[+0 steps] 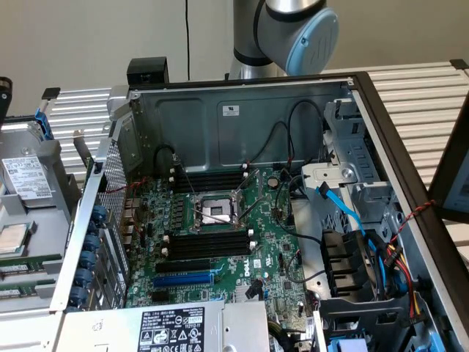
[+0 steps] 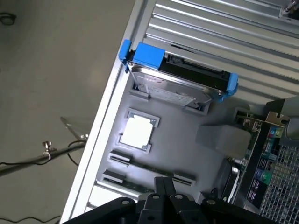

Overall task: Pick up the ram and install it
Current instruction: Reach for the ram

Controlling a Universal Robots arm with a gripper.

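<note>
- My pincer (image 2: 164,185), black-fingered, is pressed together and pinches nothing. In the wrist view it hangs above the near edge of the flat grey plastic tray (image 2: 187,140).
- The long, narrow green circuit-board ram stick (image 2: 153,168) lies edge-up in a groove of that tray, just beyond my fingertips and apart from them. A second groove runs beside it, closer to me, and I cannot tell what it holds.
- Further out on the tray sit the silver square processor chip (image 2: 137,130) and the blue-bracketed hard drive (image 2: 173,88).
- Risk: if I descend with the fingers together, I judge they would press on the stick's top edge rather than straddle it, and could scrape it or wedge it in the groove.
- Risk: the two grooves lie close together, so a small sideways error could put a finger on the wrong strip or on the tray wall.
- Risk: a thin board gripped off-centre may tilt when lifted and bind in its groove.
- The wrist view gives me my fingertips' alignment with the grooves.
- The exterior view gives me the destination. Inside the open grey metal computer case (image 1: 220,132) lies the green motherboard (image 1: 271,249) with its long black memory slots (image 1: 209,246), well apart from the tray. Loose cables (image 1: 344,213) crowd the case on the exterior view's right.
</note>
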